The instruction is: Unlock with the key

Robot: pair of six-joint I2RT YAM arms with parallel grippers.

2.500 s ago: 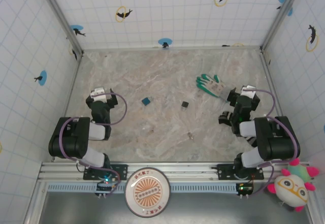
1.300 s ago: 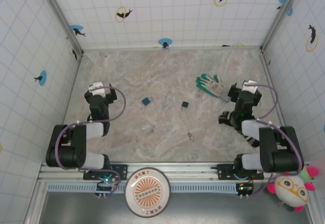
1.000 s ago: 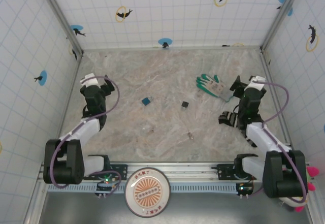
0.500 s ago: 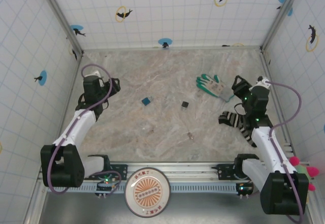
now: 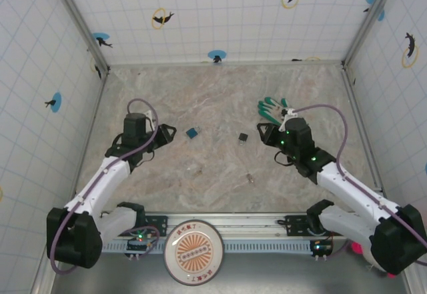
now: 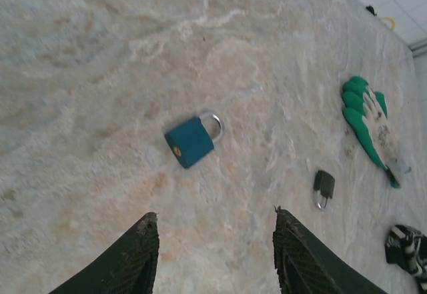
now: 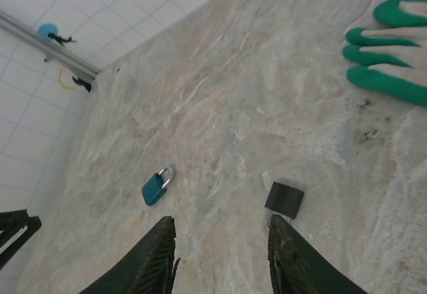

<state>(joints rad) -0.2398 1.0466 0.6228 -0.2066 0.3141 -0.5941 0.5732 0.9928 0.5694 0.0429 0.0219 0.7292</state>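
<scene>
The key [image 5: 250, 179], a tiny silvery piece, lies on the marble table toward the near middle, apart from both grippers. A teal padlock [image 5: 192, 133] [image 6: 193, 141] [image 7: 155, 187] lies just right of my left gripper [image 5: 167, 132] [image 6: 212, 215], which is open and empty above bare table. A small dark padlock [image 5: 243, 137] [image 6: 323, 186] [image 7: 283, 201] lies just left of my right gripper [image 5: 263, 131] [image 7: 220, 222], also open and empty; in the right wrist view the lock sits right by the right fingertip. The two grippers face each other across both locks.
A green-and-white glove [image 5: 273, 109] [image 6: 370, 124] [image 7: 387, 61] lies behind the right gripper. Tiled walls [image 5: 220, 21] close the table on three sides. A round orange disc [image 5: 193, 253] and a plush toy sit off the near edge.
Both arms have reached from the table's sides inward toward the two padlocks. The right gripper has come inward past the glove. Both pairs of jaws have narrowed.
</scene>
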